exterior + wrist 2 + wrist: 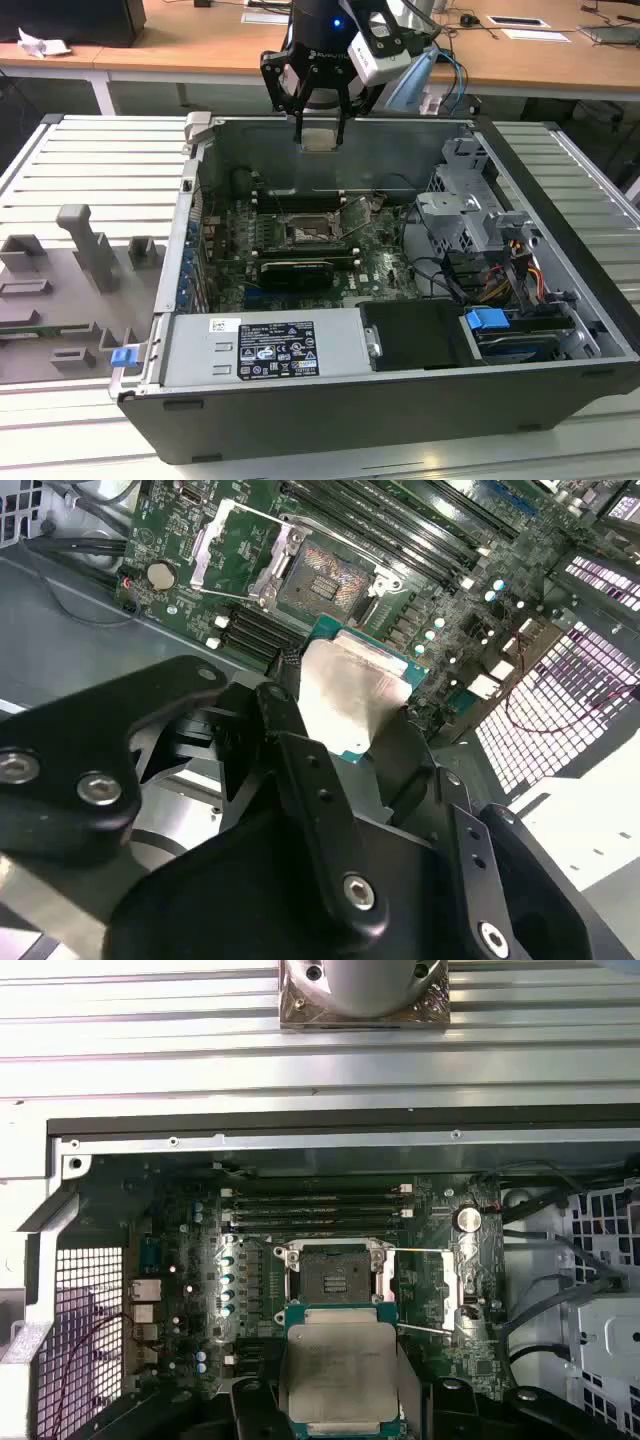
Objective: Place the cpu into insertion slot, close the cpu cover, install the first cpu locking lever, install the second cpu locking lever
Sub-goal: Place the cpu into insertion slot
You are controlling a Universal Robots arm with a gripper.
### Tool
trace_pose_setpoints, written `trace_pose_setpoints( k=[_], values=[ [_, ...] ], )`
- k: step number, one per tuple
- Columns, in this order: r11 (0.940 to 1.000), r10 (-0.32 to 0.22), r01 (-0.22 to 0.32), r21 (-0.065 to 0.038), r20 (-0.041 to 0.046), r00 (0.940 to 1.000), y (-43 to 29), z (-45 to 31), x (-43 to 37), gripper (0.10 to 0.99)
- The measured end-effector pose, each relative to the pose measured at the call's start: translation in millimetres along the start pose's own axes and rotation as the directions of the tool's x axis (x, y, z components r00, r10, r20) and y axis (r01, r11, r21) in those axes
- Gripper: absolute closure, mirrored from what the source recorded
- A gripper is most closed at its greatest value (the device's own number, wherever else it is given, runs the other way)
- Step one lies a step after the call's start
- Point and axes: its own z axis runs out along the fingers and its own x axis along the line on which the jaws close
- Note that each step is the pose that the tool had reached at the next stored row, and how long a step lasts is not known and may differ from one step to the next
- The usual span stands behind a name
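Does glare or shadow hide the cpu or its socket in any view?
First wrist view: the cpu and the open socket are evenly lit, with no glare. Second wrist view: the cpu's top is pale with mild glare, and the cpu cover glints. Exterior view: the computer case interior is shaded, but the socket is visible.

light: bright, even | glare: cpu [350,695] top washed pale | shadow: dim inside case [400,420]

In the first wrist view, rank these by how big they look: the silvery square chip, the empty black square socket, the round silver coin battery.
1. silvery square cpu, though it sits nearest the camera.
2. empty black square socket.
3. round silver coin battery.
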Motion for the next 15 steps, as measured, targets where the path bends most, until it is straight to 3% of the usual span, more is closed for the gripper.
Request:
trace_pose_setpoints(
  k=[5,15],
  values=[
    [0.9982,0.061,-0.061,-0.001,0.0054,0.9981,0.0,0.1,0.0,0.557],
    [0.9914,0.131,-0.131,-0.003,0.0116,0.9913,0.0,0.3,0.0,0.557]
  ],
)
